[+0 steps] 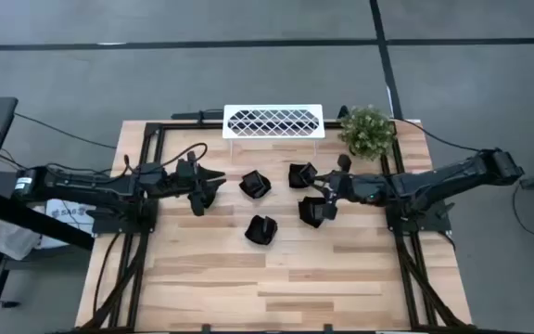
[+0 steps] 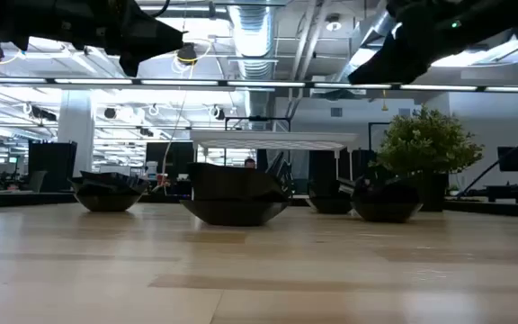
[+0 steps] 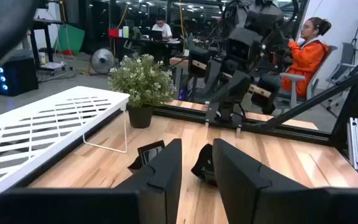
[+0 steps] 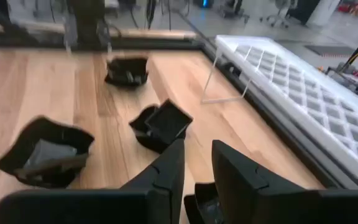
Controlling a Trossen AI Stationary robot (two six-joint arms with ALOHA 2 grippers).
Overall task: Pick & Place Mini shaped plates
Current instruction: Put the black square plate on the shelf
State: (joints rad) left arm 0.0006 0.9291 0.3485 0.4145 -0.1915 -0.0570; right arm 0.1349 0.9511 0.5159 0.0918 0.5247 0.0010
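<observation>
Since all five mini shaped plates (image 1: 256,185) are seen lying on the desk (image 1: 276,278), between the arms and in front of the white lattice rack (image 1: 273,122), no placing can be judged done; every plate is left to be moved. Nothing is held by the left hand (image 1: 213,188), its fingers slightly parted and empty, well apart from the plates. The right hand (image 1: 324,195), likewise narrowly parted, is held above the plates nearest it. No long axis is shown; each plate lies hollow upward.
</observation>
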